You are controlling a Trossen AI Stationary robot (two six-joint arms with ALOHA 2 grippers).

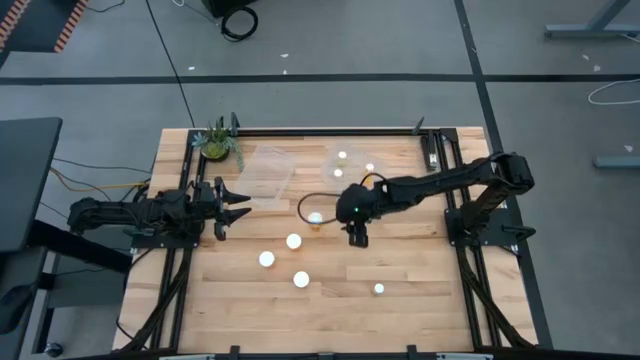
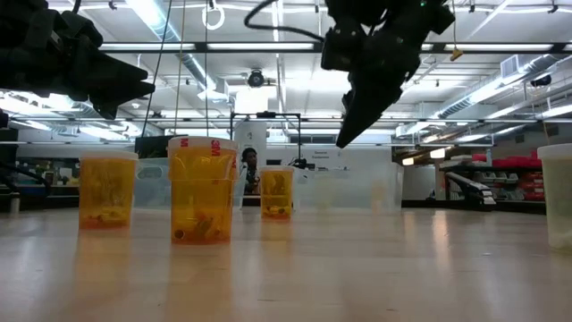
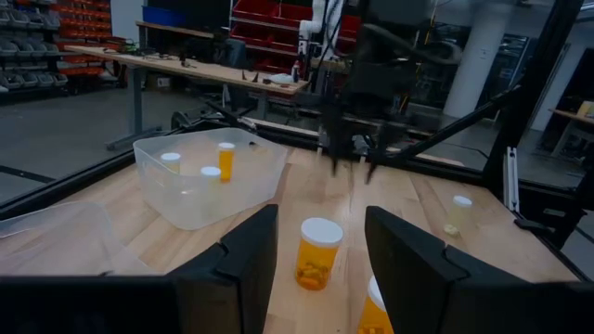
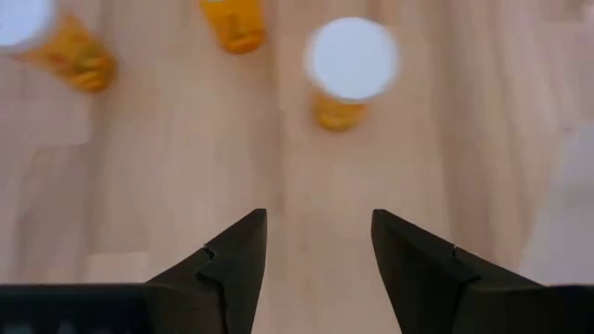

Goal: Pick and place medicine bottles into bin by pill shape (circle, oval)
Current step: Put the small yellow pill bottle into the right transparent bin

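Observation:
Four amber bottles and a clear, pale one with white caps stand upright on the wooden table: at mid-table, and a narrow one nearer the front. Three more stand in the clear bin at the far side. My right gripper hangs open and empty above bare wood, fingers pointing down, just right of the mid-table bottles; its wrist view shows a capped bottle ahead of the fingers. My left gripper is open and empty at the table's left side, above the table.
A second clear bin stands left of the first at the far side. A small green potted plant stands at the far left corner. A black cable loops by the right arm. Bare wood lies along the near edge.

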